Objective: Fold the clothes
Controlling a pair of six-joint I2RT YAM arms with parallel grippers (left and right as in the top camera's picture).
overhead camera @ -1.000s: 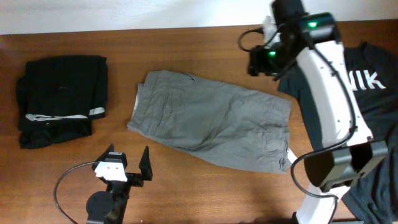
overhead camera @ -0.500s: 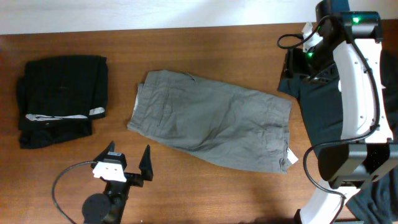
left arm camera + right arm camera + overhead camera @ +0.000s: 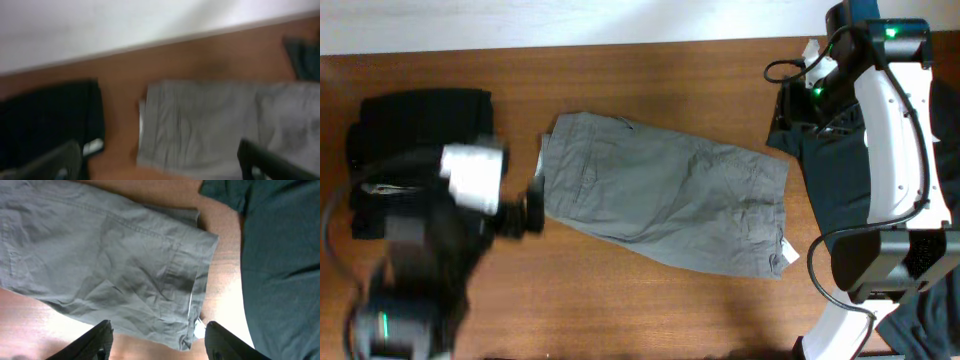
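Lying flat but creased across the middle of the wooden table [image 3: 650, 310], the grey-khaki shorts [image 3: 660, 200] are held by neither arm. Left gripper [image 3: 159, 150]: its wrist view is blurred, yet both dark fingers [image 3: 55, 160] show at the bottom corners, spread wide with nothing between them. The shorts sit ahead of that gap, one short end facing the fingers. Beyond one finger lies a black folded garment [image 3: 45, 120], apart from the shorts with bare wood between. Overhead, the left arm is a smear over the black garment's near side, and its dark tip sits just beside the shorts' nearest end; it is well above the cloth, not touching it. Right gripper [image 3: 159, 330]: fingers [image 3: 97, 340] apart, gripping nothing, hanging above the table. The shorts' far end, with its stitched band, lies ahead of the gap and runs off past one finger. A small white label [image 3: 200, 328] sticks out at the corner of the cloth, just inside the other finger. Past that finger spreads a dark teal garment [image 3: 280, 255], close beside the shorts with a strip of wood showing between them.
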